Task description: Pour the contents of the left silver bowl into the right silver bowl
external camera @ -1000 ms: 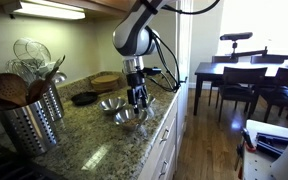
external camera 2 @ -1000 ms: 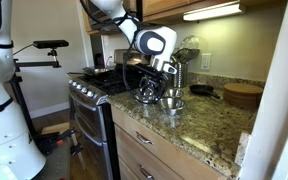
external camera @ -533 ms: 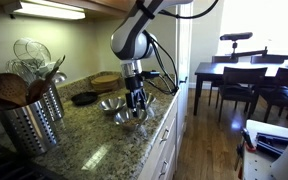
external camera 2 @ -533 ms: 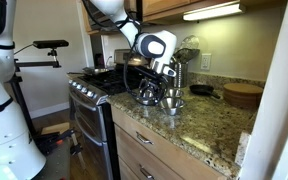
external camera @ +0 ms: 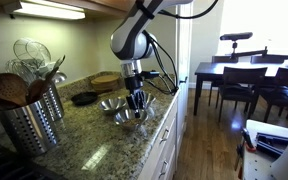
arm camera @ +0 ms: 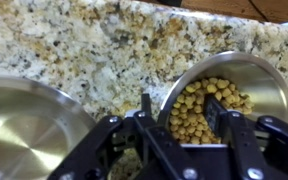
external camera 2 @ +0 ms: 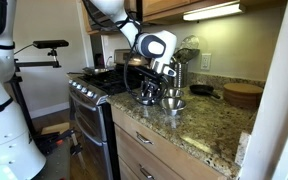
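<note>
Wrist view, read from 9 o'clock to 3 o'clock. An empty steel bowl (arm camera: 29, 120) was seen at 9 o'clock on the speckled granite bench (arm camera: 134, 40), its inside bare and shiny. The claw (arm camera: 179, 108) entered from 6 o'clock with its jaws spread. One finger (arm camera: 144, 108) stood outside the near rim of the right silver bowl. The other finger was set inside that rim, over the pale round pellets (arm camera: 196, 105) filling the bowl. The thin wall was thus straddled but not pinched, and a clear gap was left on either side.

The filled bowl lay at about 1 o'clock from the claw and was partly hidden by it. In an exterior view the claw (external camera 2: 149, 92) was shown low over the leftmost bowl of the group. The bowl being round, no long axis was presented. The straddled stretch of rim ran roughly along the 12-to-6 line, square to the 9-to-3 closing line of the jaws. The coming closure was judged well aligned, provided the inner finger was kept clear of the pellets. Which remaining bowl was meant to receive them could not be told.
</note>
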`<state>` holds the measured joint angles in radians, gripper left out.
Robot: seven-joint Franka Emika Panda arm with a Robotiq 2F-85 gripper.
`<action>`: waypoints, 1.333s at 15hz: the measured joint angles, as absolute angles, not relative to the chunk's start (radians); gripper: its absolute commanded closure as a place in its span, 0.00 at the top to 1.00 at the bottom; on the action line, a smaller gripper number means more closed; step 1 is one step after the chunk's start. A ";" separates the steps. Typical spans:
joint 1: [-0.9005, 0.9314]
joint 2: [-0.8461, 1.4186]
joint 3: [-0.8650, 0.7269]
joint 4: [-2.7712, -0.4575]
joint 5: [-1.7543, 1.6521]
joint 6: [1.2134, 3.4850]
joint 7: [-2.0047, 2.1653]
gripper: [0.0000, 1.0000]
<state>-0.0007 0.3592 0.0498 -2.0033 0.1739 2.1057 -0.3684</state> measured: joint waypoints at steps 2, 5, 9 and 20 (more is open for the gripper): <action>-0.001 0.359 0.050 -2.003 0.173 2.106 -0.368 0.15; -0.001 0.359 0.049 -2.003 0.172 2.106 -0.368 0.06; -0.001 0.356 0.049 -1.997 0.172 2.104 -0.368 0.09; -0.032 0.348 0.040 -1.980 0.171 2.104 -0.368 0.08</action>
<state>-0.0324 0.3482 0.0397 -1.9796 0.1709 2.1038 -0.3684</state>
